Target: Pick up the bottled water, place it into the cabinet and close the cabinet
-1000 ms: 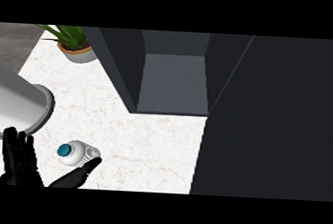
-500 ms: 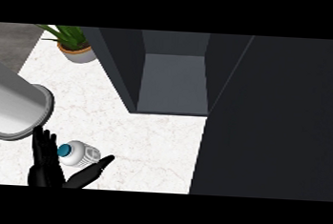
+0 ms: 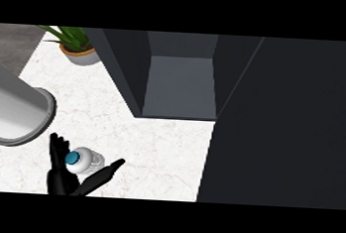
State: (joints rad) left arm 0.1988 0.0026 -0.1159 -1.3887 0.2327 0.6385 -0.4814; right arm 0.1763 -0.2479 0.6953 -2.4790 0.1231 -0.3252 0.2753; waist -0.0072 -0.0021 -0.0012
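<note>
On the white marble counter [image 3: 160, 142], the round blue-capped bottled water [image 3: 82, 161] stands near left. The black left hand [image 3: 68, 178], fingers straight and spread, has moved closer around it, holding nothing.

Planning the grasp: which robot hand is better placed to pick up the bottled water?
Left. The left robot hand is open at the bottled water, fingers and thumb either side; the right one is out of view.

Clear bottled water [image 3: 84, 161] with teal cap, upright on marble counter, dark cabinet [image 3: 179, 84] open behind
</note>
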